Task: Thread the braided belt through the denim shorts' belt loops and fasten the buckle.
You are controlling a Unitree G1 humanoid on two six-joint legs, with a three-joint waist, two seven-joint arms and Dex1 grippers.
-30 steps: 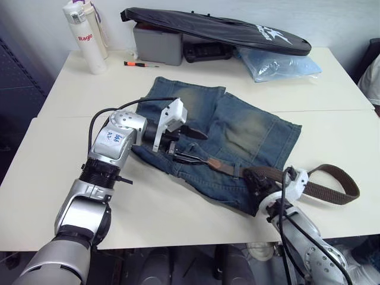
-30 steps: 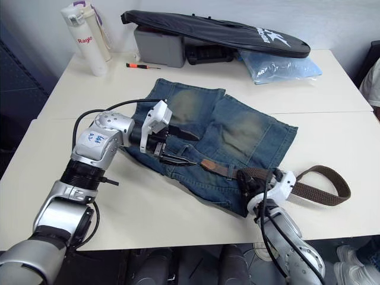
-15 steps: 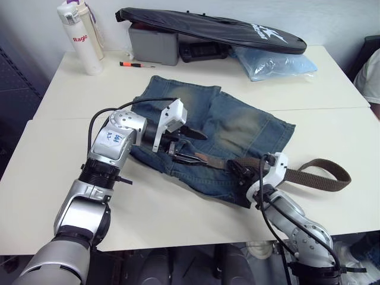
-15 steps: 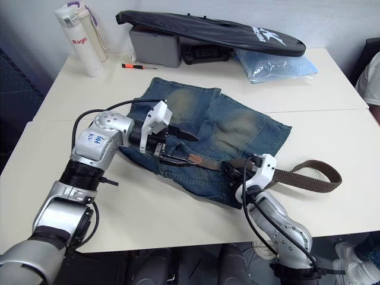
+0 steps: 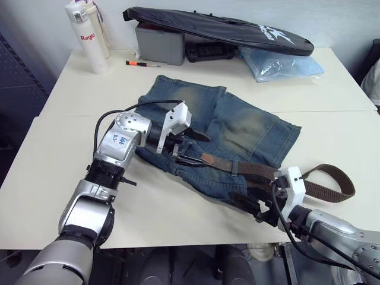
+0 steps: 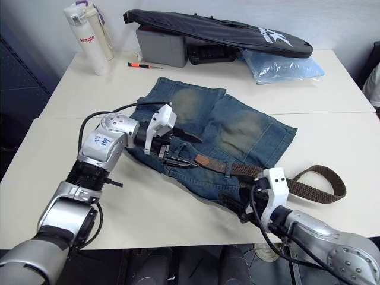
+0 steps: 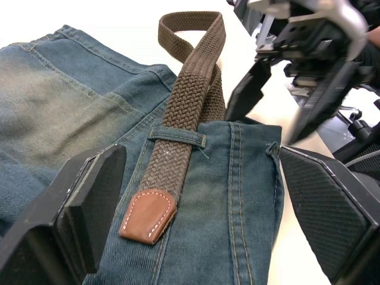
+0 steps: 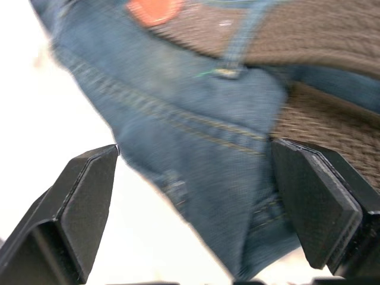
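The denim shorts [image 5: 237, 127] lie flat mid-table. The braided belt [image 5: 255, 171] runs along the waistband, and its brown leather tip [image 7: 148, 214] has passed under one belt loop [image 7: 177, 135]. The rest of the belt curls in a loop [image 5: 335, 178] on the table to the right. My left gripper [image 5: 191, 148] hovers open over the waistband, its fingers [image 7: 77, 208] on either side of the leather tip. My right gripper [image 5: 252, 209] is open at the shorts' near corner [image 8: 202, 148], holding nothing. The buckle is hidden.
At the back stand two white bottles [image 5: 86, 35]. A long black bag [image 5: 219, 27] lies over a grey box [image 5: 157, 44]. A screwdriver [image 5: 139, 63] and a blue plastic bag [image 5: 285, 62] lie near it. The table's near edge runs just below my right gripper.
My right gripper has opened, let go of the belt and drawn back to the shorts' near corner. The left gripper has stayed open over the waistband. The camera shifted slightly.
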